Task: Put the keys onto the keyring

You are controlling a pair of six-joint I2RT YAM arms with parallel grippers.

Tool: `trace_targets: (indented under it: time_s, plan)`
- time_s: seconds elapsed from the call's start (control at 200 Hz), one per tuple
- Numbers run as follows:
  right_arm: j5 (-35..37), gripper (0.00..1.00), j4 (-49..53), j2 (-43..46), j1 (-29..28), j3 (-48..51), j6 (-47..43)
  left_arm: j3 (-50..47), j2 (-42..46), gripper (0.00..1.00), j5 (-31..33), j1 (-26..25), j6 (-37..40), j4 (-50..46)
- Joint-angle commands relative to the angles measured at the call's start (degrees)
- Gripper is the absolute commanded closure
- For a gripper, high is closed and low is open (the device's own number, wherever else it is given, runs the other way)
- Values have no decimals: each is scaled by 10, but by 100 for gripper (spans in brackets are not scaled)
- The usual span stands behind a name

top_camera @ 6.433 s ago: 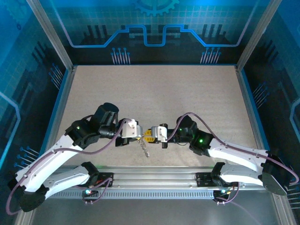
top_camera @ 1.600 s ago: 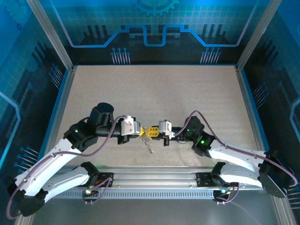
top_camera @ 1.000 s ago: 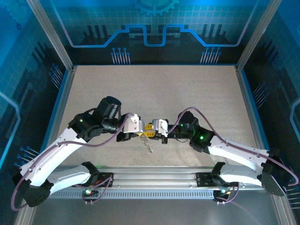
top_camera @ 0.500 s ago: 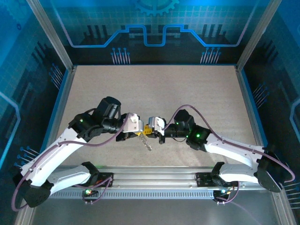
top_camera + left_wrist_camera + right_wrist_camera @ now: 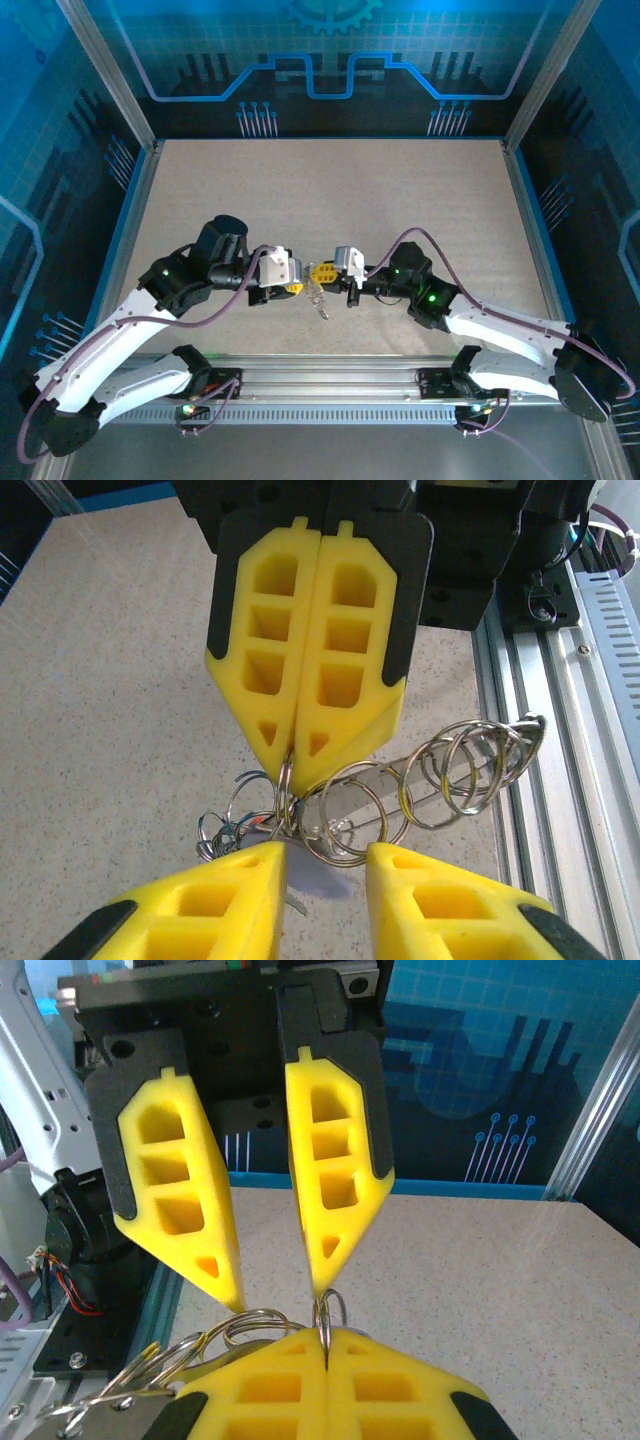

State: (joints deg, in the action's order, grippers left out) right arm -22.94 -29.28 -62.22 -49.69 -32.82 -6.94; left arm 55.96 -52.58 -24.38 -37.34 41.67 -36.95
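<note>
My right tool (image 5: 296, 768) was clamped shut on the keyring (image 5: 287, 800), pinching the thin wire edge-on at the very tips and holding it up above the table (image 5: 330, 190). My left tool (image 5: 320, 855) faced it nose to nose with its 2 fingers apart, 1 on each side of the rings hanging below the grip and touching none that I could see. A string of linked rings (image 5: 470, 765) trailed off to one side of the clamp. The keys I could not pick out for certain; a tangle of thin loops (image 5: 225, 825) on the other side may have hidden them.

I judged this to be the hand-over within the threading step: 1 tool steadying the loop, the other free to take a new hold. The next move called for a fine pinch on 1 ring or key without knocking the loop out of the right tips.

The table was pale, speckled and flat. Blue walls (image 5: 320, 60) printed with circuit lines enclosed it between grey metal posts (image 5: 105, 75), and a slotted rail (image 5: 330, 385) ran along the near edge.
</note>
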Motion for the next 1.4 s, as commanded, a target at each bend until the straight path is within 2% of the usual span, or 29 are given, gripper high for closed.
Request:
trace_targets:
  time_s: [0.0,0.185,0.53,0.75,1.236,1.311,1.356,1.391]
  plan:
    - [-21,100,-73,15,5,8,13,-11,11,70,-8,-3,-13,39]
    - [-45,100,-50,9,4,-4,2,6,10,68,25,-3,17,46]
    - [-48,100,-44,3,3,-12,-7,-18,42,68,6,-3,79,39]
    - [-48,100,-47,-1,3,-18,-1,-16,30,81,-17,-3,103,25]
    - [-38,100,-61,-3,2,-24,14,-41,26,82,-14,-4,63,49]
    - [-39,100,-62,-2,1,-25,14,-41,25,90,-11,-4,62,49]
    - [-39,100,-61,-2,1,-25,13,-40,23,99,-8,-3,62,47]
    - [-37,100,-61,-2,1,-26,13,-36,21,100,-8,-4,63,44]
